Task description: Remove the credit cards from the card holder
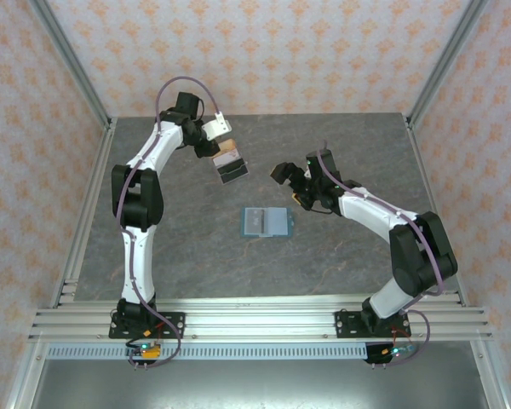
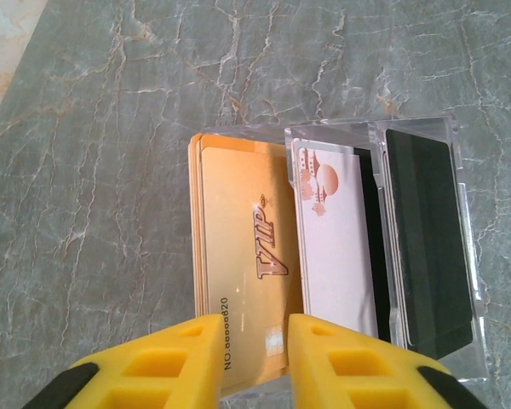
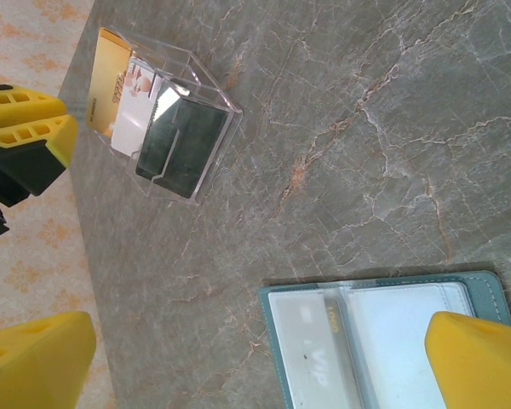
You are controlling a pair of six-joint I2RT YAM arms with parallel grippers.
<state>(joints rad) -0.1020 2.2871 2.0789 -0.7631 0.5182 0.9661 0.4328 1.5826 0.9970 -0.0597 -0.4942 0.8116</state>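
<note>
Gold credit cards point(image 2: 238, 273), blue-grey card holder point(image 1: 266, 222), grey-veined table point(image 1: 187, 256).

The gold card point(image 2: 238, 256) reads "VIP", with "NO" and a number ending 820 along its edge; a pale card point(image 3: 311, 354) in the wallet point(image 3: 492, 283) faintly shows "VIP"

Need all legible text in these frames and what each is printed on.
"VIP": on the top gold card in the clear tray, left wrist view.
"NO" plus digits ending "820": along the same gold card's edge; the middle digits are blurred.
"VIP": faint, on the pale card in the card holder, right wrist view.
White card: reddish picture only, no readable text.
Top view: everything is too small to read.
</note>
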